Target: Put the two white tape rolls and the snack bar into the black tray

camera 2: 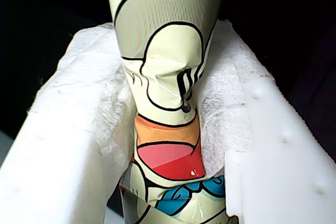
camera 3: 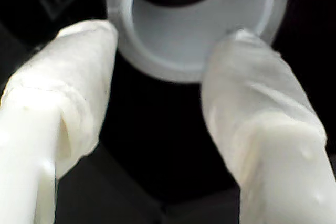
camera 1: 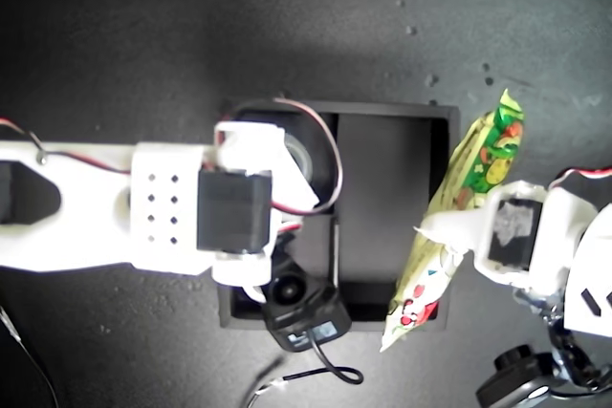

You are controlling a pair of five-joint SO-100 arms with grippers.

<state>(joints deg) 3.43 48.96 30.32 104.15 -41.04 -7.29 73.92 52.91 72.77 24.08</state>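
The black tray (camera 1: pixel 382 169) lies in the middle of the exterior view. My second gripper (camera 1: pixel 282 164) reaches in from the exterior view's left and hangs over the tray's upper left section. A white tape roll (camera 1: pixel 308 155) lies there beneath it. In the second wrist view the fingers (camera 3: pixel 84 77) stand apart and open just above the tape roll (camera 3: pixel 184 30). My first gripper (camera 1: pixel 449 231), at the exterior view's right, is shut on the snack bar (camera 1: pixel 469 179). The bar hangs tilted over the tray's right wall. Up close, the padded fingers (camera 2: pixel 89 129) squeeze the snack bar (camera 2: pixel 165 93).
The second arm's white body (camera 1: pixel 115 203) covers the tray's left edge in the exterior view. Its black camera (camera 1: pixel 301 308) and cables (camera 1: pixel 316 375) hang over the tray's lower wall. Another black camera (camera 1: pixel 516 375) sits at the exterior view's lower right. The dark tabletop (camera 1: pixel 287 26) surrounds the tray.
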